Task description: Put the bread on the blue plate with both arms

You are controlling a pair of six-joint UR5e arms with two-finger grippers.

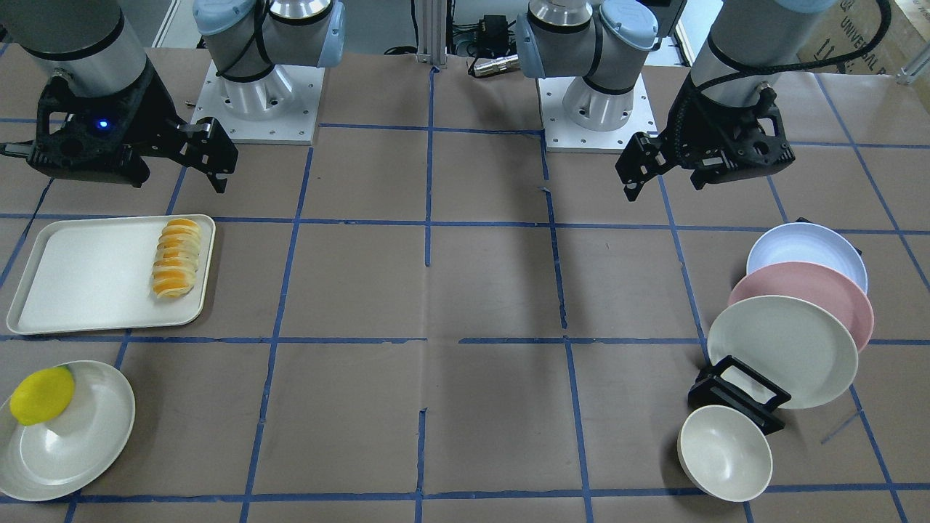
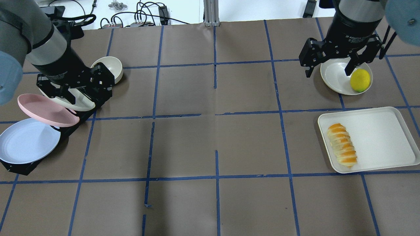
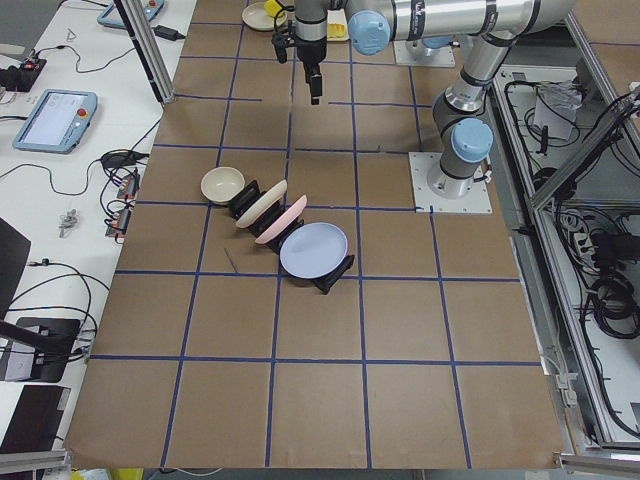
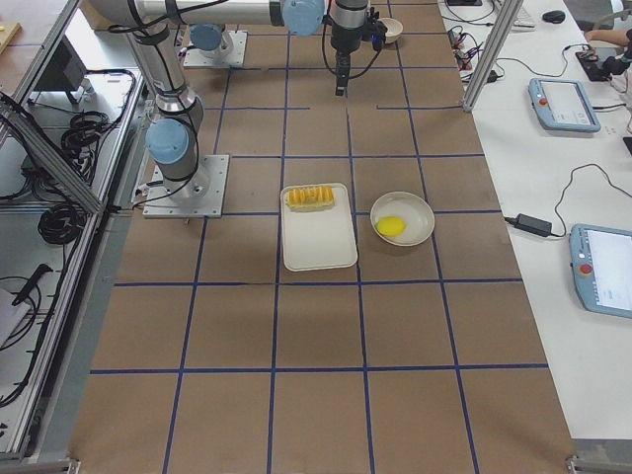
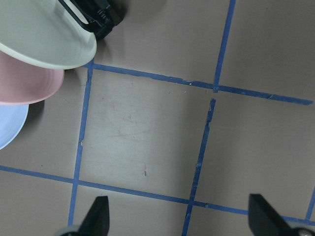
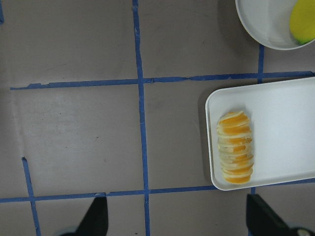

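The bread [image 2: 342, 149] lies along the inner edge of a cream tray [image 2: 377, 137]; it also shows in the front view [image 1: 176, 258] and the right wrist view [image 6: 236, 147]. The blue plate [image 2: 26, 141] leans in a black rack at the near end of a row of plates; it also shows in the front view [image 1: 806, 247] and at the left edge of the left wrist view [image 5: 7, 128]. My left gripper [image 2: 77, 88] hangs open and empty high over the table, to the side of the rack's near end. My right gripper [image 2: 329, 69] hangs open and empty, high beyond the tray.
A pink plate [image 2: 46, 109] and a cream plate [image 1: 781, 349] lean in the same rack [image 1: 737, 396]. A cream bowl [image 2: 111, 67] sits beyond it. A yellow lemon [image 2: 360, 80] rests on a cream plate [image 2: 334, 75] beyond the tray. Blue tape lines grid the brown table.
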